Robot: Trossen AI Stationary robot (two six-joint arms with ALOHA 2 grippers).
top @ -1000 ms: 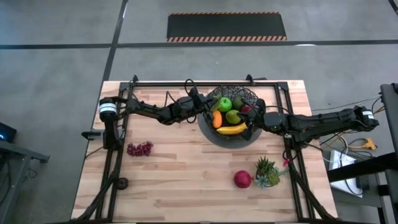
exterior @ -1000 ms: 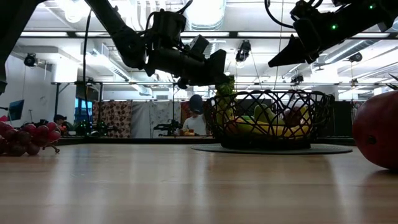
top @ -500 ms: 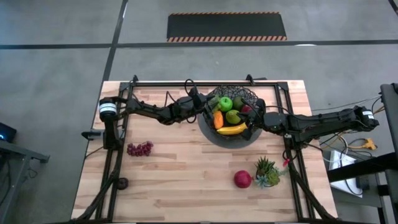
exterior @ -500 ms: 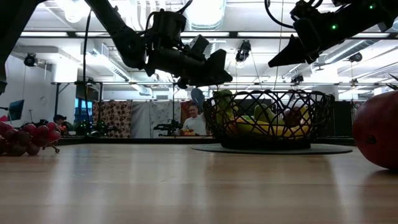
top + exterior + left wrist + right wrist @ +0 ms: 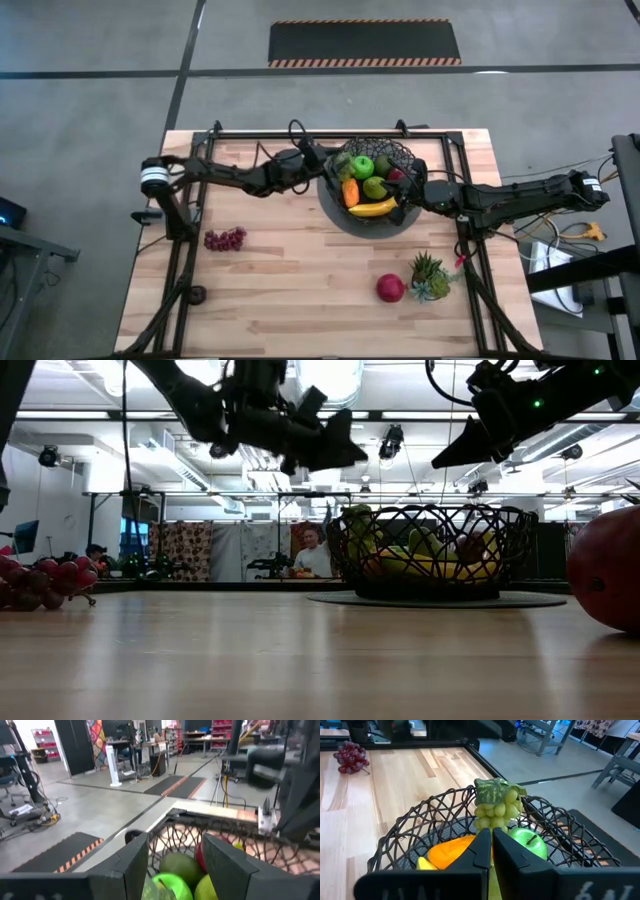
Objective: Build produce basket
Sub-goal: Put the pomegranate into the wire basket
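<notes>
The black wire basket [image 5: 405,215] stands at the table's far middle and holds a green apple [image 5: 362,166], a pear [image 5: 375,187], an orange piece [image 5: 349,193] and a banana [image 5: 372,208]. Green grapes [image 5: 496,807] sit just inside its left rim, against the wire. My left gripper [image 5: 177,845] is open and empty, level, above and just left of that rim [image 5: 345,445]. My right gripper [image 5: 491,837] is shut and hangs over the basket's right rim [image 5: 418,190], touching nothing. Purple grapes [image 5: 225,239] and a red apple [image 5: 390,288] lie on the table.
A small spiky potted plant [image 5: 430,275] stands right of the red apple, near the front right. Dark frame rails [image 5: 180,230] run along the table's left, far and right sides. Bare wood lies in the middle and front left.
My left gripper has opened and let go of the green grapes, which now rest inside the basket's left rim. It has then risen and drawn back a little toward the table's left edge.
</notes>
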